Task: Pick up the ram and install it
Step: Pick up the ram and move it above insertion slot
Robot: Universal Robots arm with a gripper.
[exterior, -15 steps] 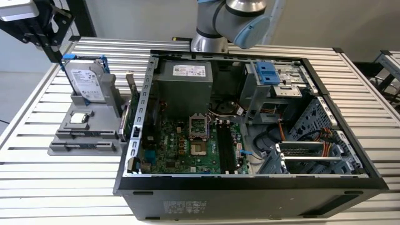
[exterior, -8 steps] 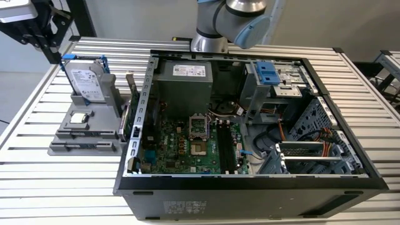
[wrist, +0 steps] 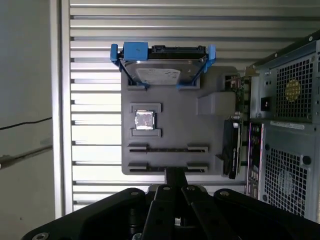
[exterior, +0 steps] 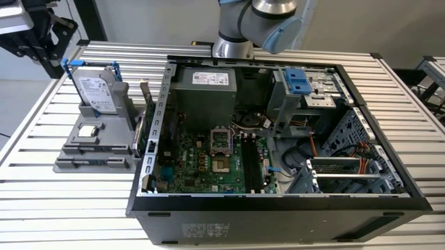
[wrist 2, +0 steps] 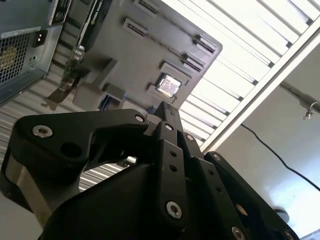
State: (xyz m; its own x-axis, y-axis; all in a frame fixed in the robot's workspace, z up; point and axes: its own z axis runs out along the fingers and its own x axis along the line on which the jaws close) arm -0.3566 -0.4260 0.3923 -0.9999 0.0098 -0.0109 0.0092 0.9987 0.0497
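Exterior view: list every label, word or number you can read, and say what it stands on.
Hard drive label: print too small to read.
Power supply sticker: too small to read.
Sticker on the case's outer wall: blurred, unreadable.
No text reads legibly.

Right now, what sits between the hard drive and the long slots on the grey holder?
The square silver processor chip sits in a pocket of the grey holder, between hard drive and long slots, in the first wrist view.
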